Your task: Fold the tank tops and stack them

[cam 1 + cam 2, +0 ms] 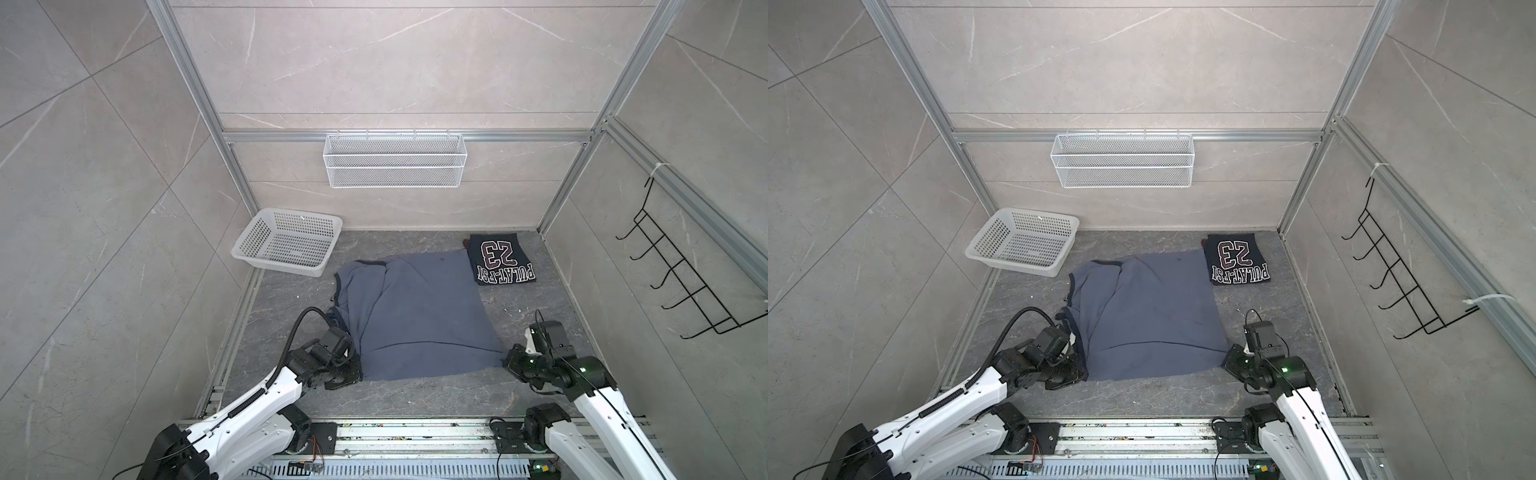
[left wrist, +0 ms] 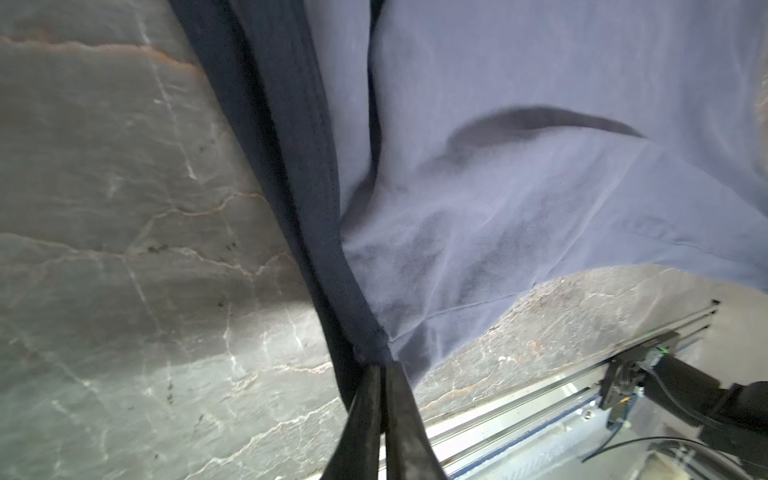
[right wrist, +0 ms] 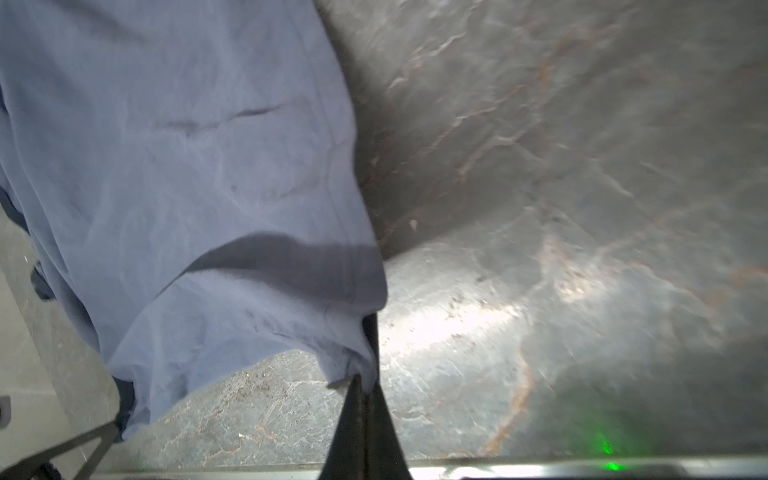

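Note:
A slate blue-grey tank top (image 1: pixel 415 316) (image 1: pixel 1150 316) lies spread on the dark marble floor, its plain side up and its dark trim along the left edge. My left gripper (image 1: pixel 355 372) (image 1: pixel 1081 374) (image 2: pixel 382 368) is shut on the top's near-left corner, and my right gripper (image 1: pixel 508 361) (image 1: pixel 1227 361) (image 3: pixel 365 380) is shut on its near-right corner. Between the two grips the near hem hangs slightly off the floor. A dark navy tank top (image 1: pixel 500 257) (image 1: pixel 1237 259) with white lettering and "23" lies folded at the back right, touching the blue-grey top's far corner.
A white perforated basket (image 1: pixel 286 243) (image 1: pixel 1021 243) sits at the back left. On the back wall hangs a white wire shelf (image 1: pixel 395 160), and a black hook rack (image 1: pixel 681 274) hangs on the right wall. An aluminium rail (image 1: pixel 415 436) runs along the front edge.

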You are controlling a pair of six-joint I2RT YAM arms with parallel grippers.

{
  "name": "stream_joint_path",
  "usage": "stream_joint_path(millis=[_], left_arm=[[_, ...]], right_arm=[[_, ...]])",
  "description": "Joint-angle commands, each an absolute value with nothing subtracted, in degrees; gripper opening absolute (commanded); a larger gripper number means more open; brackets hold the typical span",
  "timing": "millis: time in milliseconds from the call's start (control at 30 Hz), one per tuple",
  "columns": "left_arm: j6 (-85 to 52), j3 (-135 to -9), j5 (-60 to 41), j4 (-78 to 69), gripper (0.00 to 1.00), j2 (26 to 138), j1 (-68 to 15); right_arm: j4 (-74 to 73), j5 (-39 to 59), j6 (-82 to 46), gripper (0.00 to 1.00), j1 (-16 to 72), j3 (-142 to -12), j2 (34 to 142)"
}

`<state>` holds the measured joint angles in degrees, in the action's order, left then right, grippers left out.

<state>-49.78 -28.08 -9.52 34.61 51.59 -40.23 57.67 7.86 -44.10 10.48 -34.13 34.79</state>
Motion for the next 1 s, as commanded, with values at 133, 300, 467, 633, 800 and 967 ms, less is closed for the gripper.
stream_joint_path(millis=[133, 300, 467, 633, 800, 967], left_arm=[[-54.13, -31.12, -0.96, 39.74, 0.17, 44.99, -42.96], [-53.99, -31.57, 4.75, 41.39, 0.0, 37.49, -43.12], [-51.89, -34.63, 4.42, 42.59, 0.11, 38.83, -43.13], [-50.32, -37.45, -0.4, 43.05, 0.24, 53.31, -45.32], [-52.3, -38.9, -0.29, 42.95, 0.33, 61.61, -46.99], [-53.62, -37.67, -0.26, 41.15, 0.38, 63.25, -47.07]], right_arm=[[67.35, 0.56, -48.87, 0.04, 10.5, -33.78, 31.53], [64.61, 1.5, -47.56, 0.0, 10.54, -37.11, 32.4], [64.2, 0.67, -46.68, 0.0, 10.52, -41.36, 34.82], [62.79, 2.0, -46.71, 0.0, 10.49, -38.72, 34.86], [62.58, 2.46, -46.77, 0.0, 10.53, -37.62, 34.3], [62.86, 1.61, -46.76, 0.0, 10.52, -37.4, 33.53]])
